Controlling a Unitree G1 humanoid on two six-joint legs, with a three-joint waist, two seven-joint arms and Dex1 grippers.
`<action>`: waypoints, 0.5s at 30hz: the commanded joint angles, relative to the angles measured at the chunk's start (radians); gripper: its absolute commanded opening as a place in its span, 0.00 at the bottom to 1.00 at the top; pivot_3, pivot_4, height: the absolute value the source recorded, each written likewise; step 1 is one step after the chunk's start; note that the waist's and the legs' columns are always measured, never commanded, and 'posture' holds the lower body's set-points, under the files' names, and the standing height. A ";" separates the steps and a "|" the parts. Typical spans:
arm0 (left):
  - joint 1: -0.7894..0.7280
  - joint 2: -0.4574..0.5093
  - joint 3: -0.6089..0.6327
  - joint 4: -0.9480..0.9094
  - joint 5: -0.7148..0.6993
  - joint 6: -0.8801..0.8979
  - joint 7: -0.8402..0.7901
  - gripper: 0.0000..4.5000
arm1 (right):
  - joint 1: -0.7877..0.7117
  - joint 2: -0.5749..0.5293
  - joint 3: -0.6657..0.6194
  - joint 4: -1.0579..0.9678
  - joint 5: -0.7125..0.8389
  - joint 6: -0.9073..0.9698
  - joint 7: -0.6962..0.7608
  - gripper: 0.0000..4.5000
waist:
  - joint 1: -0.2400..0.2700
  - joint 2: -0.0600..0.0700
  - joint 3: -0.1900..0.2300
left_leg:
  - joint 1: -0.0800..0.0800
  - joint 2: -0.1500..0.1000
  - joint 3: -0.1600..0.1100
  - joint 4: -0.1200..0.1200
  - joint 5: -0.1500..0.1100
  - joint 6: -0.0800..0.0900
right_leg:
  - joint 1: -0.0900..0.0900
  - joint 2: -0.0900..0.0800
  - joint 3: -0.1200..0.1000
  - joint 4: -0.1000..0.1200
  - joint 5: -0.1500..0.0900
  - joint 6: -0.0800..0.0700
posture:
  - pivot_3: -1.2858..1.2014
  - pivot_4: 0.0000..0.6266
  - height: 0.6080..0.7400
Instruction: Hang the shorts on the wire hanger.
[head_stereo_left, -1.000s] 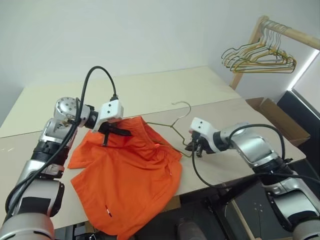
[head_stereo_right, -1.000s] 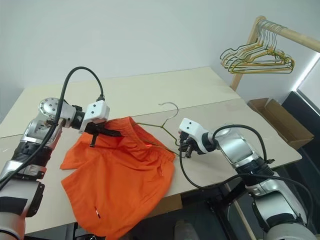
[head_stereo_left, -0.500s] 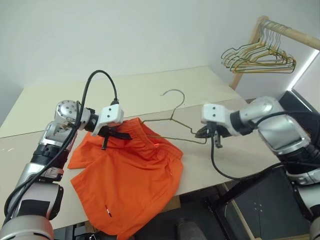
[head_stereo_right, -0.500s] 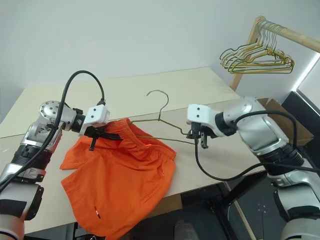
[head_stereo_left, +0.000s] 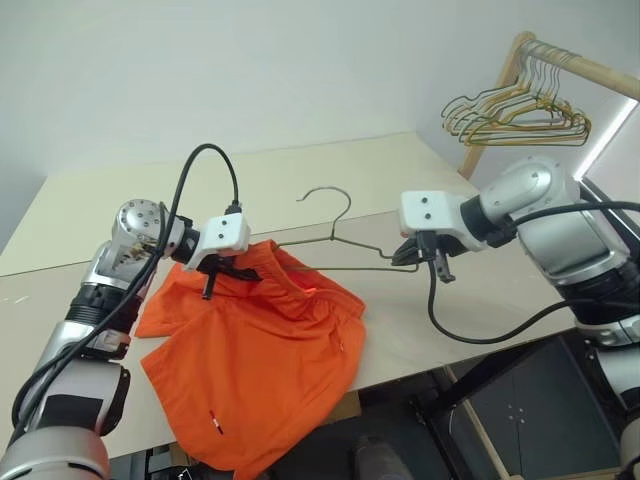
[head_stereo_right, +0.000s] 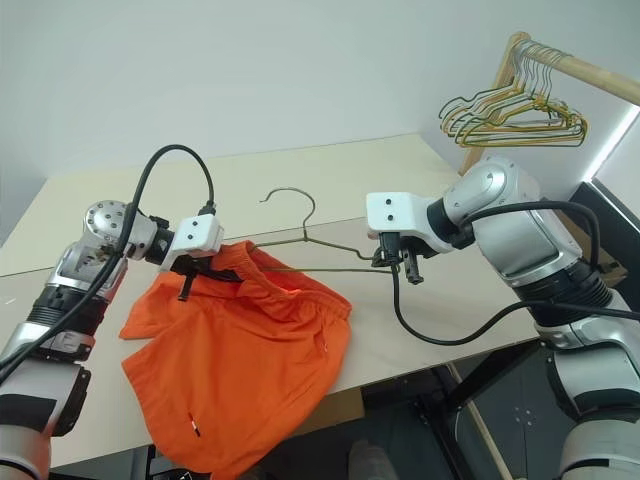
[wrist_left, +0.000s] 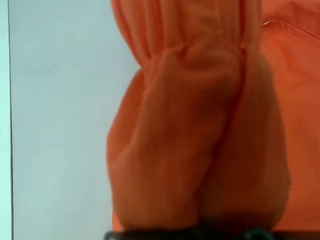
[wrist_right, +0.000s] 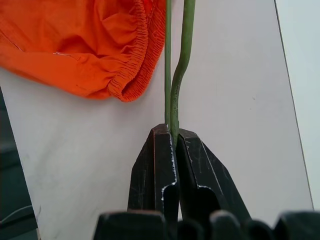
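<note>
Table (head_stereo_left: 330, 175): shorts (head_stereo_left: 250, 360) (hanger (wrist_right: 175, 75) pinched)

left gripper (head_stereo_left: 222, 272): clamped, angled down-right | right gripper (wrist_right: 172, 136): clamped, raised, pointing down-left

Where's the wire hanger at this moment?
In the left eye view, the hanger is in the middle, above the table. The right end effector pinches one corner, and the other end reaches the shorts on the left.

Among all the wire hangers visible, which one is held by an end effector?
The wire hanger over the table, pinched by the right end effector; the bunched hangers hang on the wooden rail.
</note>
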 joint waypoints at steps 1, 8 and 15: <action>-0.032 -0.010 0.007 -0.014 0.005 0.044 0.027 0.06 | -0.028 0.001 -0.048 -0.038 0.017 0.008 0.008 0.00 | 0.000 0.000 0.000 | 0.000 0.000 0.000 0.000 0.000 0.000 | 0.000 0.000 0.000 0.000 0.000 0.000 | 0.44 0.00 1.00; -0.030 -0.008 0.023 -0.030 -0.030 0.057 -0.012 0.53 | -0.027 0.003 -0.053 -0.040 0.025 0.027 0.014 0.00 | -0.001 0.000 0.000 | 0.000 0.000 0.000 0.000 0.000 0.000 | 0.000 0.000 0.000 0.000 0.000 0.000 | 0.44 0.00 1.00; -0.035 0.017 0.039 -0.042 -0.052 0.005 -0.054 1.00 | -0.041 0.003 -0.047 -0.041 0.040 0.082 0.032 0.00 | 0.000 0.000 0.000 | 0.000 0.000 0.000 0.000 0.000 0.000 | 0.000 0.000 0.000 0.000 0.000 0.000 | 0.44 0.00 1.00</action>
